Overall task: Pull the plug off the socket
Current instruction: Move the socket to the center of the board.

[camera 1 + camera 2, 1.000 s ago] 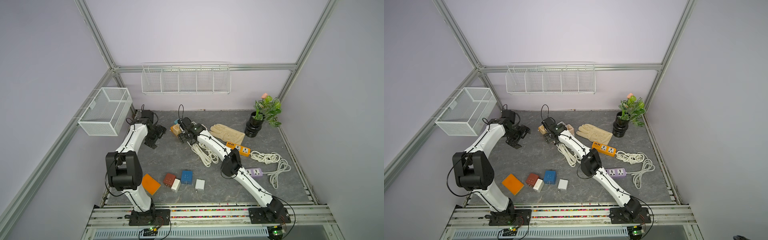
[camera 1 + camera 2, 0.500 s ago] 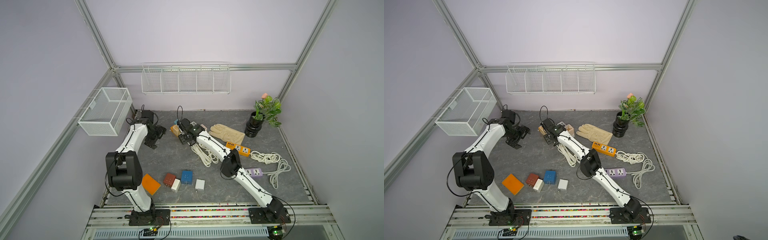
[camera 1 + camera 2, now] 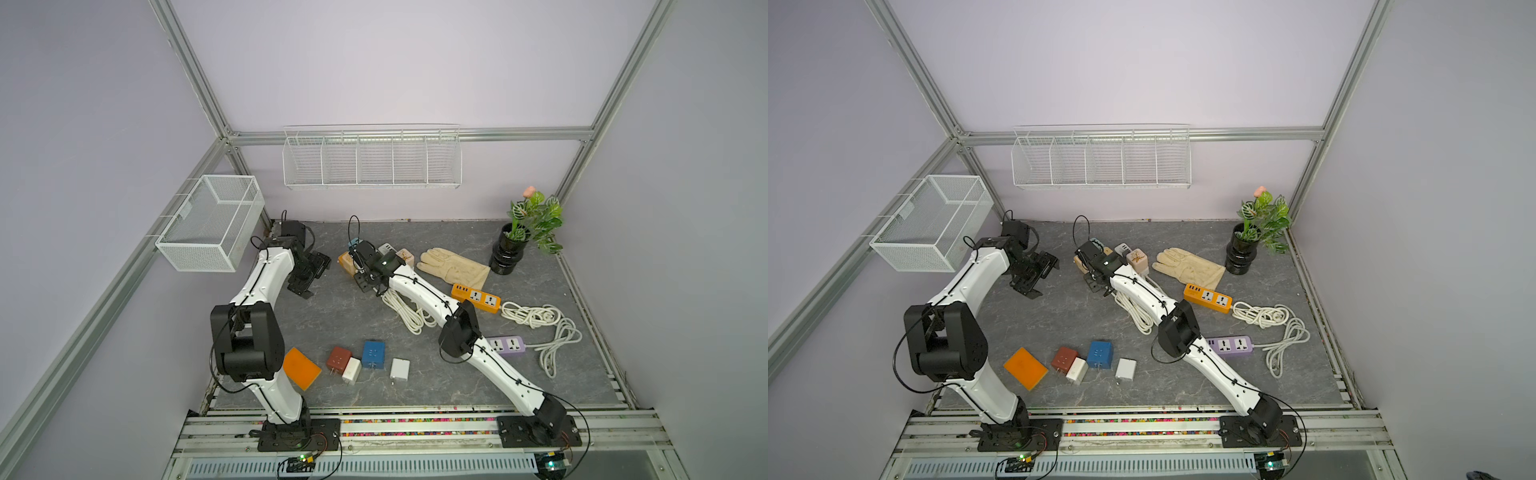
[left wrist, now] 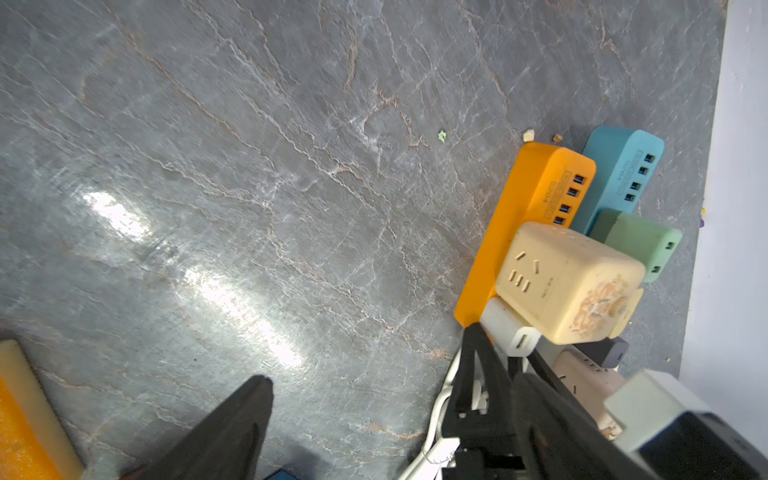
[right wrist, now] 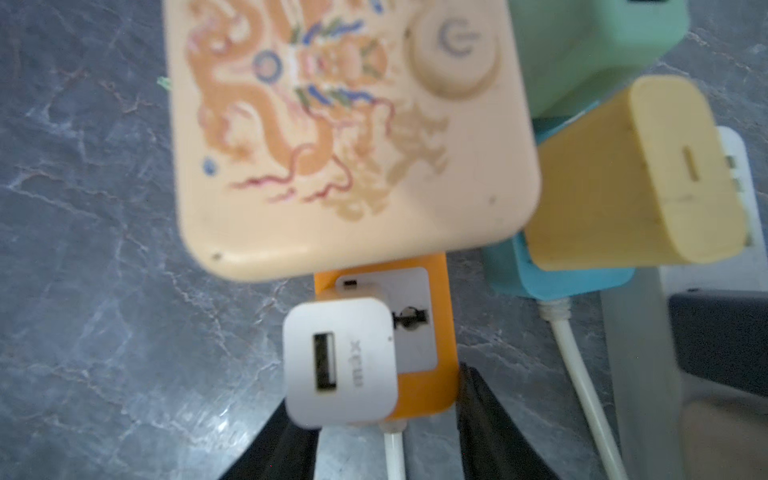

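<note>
Two wire containers hang on the walls: a mesh basket (image 3: 210, 224) on the side wall and a five-bay rack (image 3: 372, 160) on the back wall. Through both you see only wall. A black pot (image 3: 505, 257) in the far corner holds a green plant (image 3: 536, 218).

Compared with a second ago, your right gripper (image 5: 380, 395) has edged a little toward the front, still at the orange strip (image 5: 419, 390) at the back of the floor (image 4: 291, 166). Your left gripper (image 3: 311, 276) and the loose adapters (image 3: 372, 354) near the front have stayed put.

The plug (image 5: 338, 365) is a small white block with rounded corners, with a USB port and grey lettering on its face. It sits in the end socket of the orange strip, just beside a cream cube socket (image 5: 353, 124) printed with a dragon.

In the right wrist view the right jaws stand partway apart, one finger on each side of the plug and the strip's end. A gap shows between the plug and one finger (image 5: 486, 424). The left jaws are spread wide above bare floor.
</note>
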`<state>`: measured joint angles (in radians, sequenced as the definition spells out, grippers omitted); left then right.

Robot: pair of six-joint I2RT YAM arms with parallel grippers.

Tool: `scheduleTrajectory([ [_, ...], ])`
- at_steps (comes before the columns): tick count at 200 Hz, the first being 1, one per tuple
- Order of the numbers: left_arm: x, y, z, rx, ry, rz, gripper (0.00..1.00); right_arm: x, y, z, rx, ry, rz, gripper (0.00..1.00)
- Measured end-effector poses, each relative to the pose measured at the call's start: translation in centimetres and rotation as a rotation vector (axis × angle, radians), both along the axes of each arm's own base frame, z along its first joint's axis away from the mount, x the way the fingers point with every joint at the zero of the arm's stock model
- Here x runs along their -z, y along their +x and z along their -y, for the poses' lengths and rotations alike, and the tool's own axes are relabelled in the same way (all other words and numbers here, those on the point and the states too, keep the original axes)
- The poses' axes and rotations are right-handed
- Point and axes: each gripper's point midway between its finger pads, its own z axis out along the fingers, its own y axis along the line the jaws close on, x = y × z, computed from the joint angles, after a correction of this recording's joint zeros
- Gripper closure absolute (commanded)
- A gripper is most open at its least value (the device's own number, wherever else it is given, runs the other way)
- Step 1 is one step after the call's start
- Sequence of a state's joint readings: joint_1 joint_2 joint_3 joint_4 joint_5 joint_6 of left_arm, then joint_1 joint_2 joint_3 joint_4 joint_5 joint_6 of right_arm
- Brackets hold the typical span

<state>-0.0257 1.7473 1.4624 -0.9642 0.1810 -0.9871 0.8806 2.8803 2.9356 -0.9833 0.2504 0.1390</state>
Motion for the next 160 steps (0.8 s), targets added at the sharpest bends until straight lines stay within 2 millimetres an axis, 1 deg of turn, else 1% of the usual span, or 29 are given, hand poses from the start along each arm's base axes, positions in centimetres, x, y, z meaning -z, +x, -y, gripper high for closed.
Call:
scheduleTrajectory([
  [15, 0.0, 0.0, 0.0, -0.001, 0.000, 0.000, 0.06, 0.0, -1.0, -0.6, -0.032, -0.015, 0.002, 0.62],
  [58, 0.0, -0.1, -0.2, -0.026, -0.005, -0.006, 0.05, -0.1, -4.2, -2.1, -0.141, -0.065, -0.012, 0.63],
  [93, 0.3, -0.6, -1.3, -0.121, 0.012, -0.044, 0.03, -0.1, -6.7, -2.8, -0.221, -0.086, -0.052, 0.61],
  [124, 0.5, -1.0, -2.4, -0.207, 0.026, -0.072, 0.02, -0.1, -8.5, -2.9, -0.253, -0.106, -0.088, 0.61],
  [138, 0.8, -1.0, -2.6, -0.231, 0.023, -0.083, 0.02, 0.0, -9.3, -2.8, -0.266, -0.118, -0.111, 0.60],
  [160, 2.5, -1.0, -2.5, -0.252, 0.015, -0.135, 0.01, -0.2, -10.3, -2.3, -0.280, -0.135, -0.134, 0.57],
])
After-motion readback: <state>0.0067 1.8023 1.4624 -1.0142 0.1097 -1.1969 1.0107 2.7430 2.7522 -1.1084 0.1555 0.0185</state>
